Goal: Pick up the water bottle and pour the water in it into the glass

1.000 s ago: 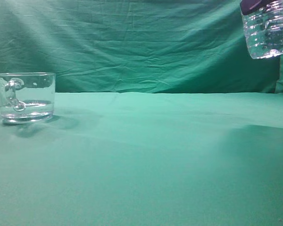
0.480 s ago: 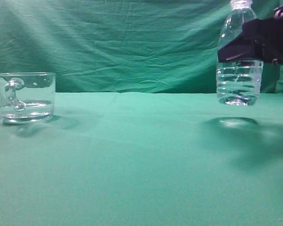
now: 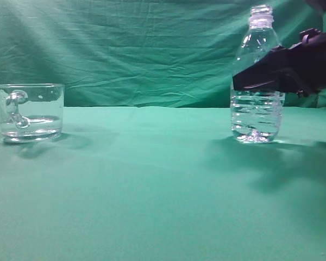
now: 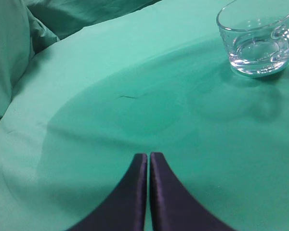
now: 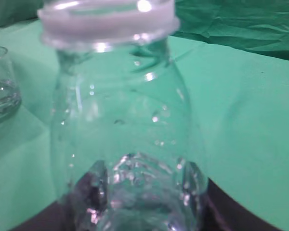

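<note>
2 risks stand out, and both sit on the right side of the scene.

Far left in the exterior view, the glass [image 3: 29,112] stands upright on the green cloth [image 3: 152,179] with some water [image 3: 32,122] already pooled in its base, handle facing the camera. The left gripper [image 4: 148,159] is parked short of it in its wrist view, its 2 dark fingers pressed tip to tip with nothing between them. It is clear of the mug, so little can go wrong there unless it swings toward it.

Further right, well apart from the glass, the water bottle [image 3: 257,81] stands upright with its base on or just above the cloth; contact is hard to confirm. Its neck is uncapped and only a little water seems left. The right gripper [image 3: 259,78] wraps its mid-body, jaws closed on the bottle, dark fingers [image 5: 86,192] showing through the plastic in the right wrist view.

Risk 1, as I judge it: the thin ribbed wall could buckle or slip in the grip, tipping the light bottle. Risk 2: with the neck open, any tilt could spill onto the cloth.
</note>
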